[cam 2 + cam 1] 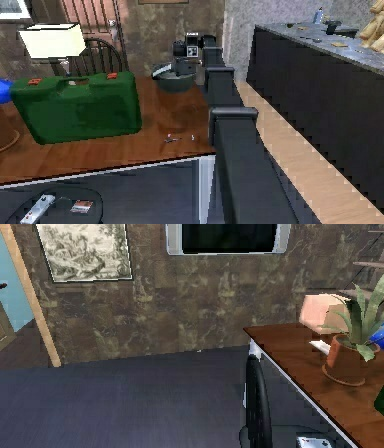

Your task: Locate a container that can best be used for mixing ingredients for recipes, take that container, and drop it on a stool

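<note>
Arm [236, 150]: I see a dark square bar of stepped, nested segments.
Wrist markers [191, 48]: two small white squares with black marks.
Gripper [179, 66]: dark body; I can't make out its fingers.

In the arm side view the pincer [184, 60] overlaps the grey bowl [170, 82] on the table [120, 150], so whether it holds anything cannot be told. The arm [235, 150] hides the table's right end. A blue thing [4, 92] is cut by the left edge. The small things [319, 16] on the dark table [300, 47] are too small to name. In the forward view the potted plant [352, 339] is cut by the right edge, and the wall picture [85, 249] and screen [228, 238] by the top.
</note>
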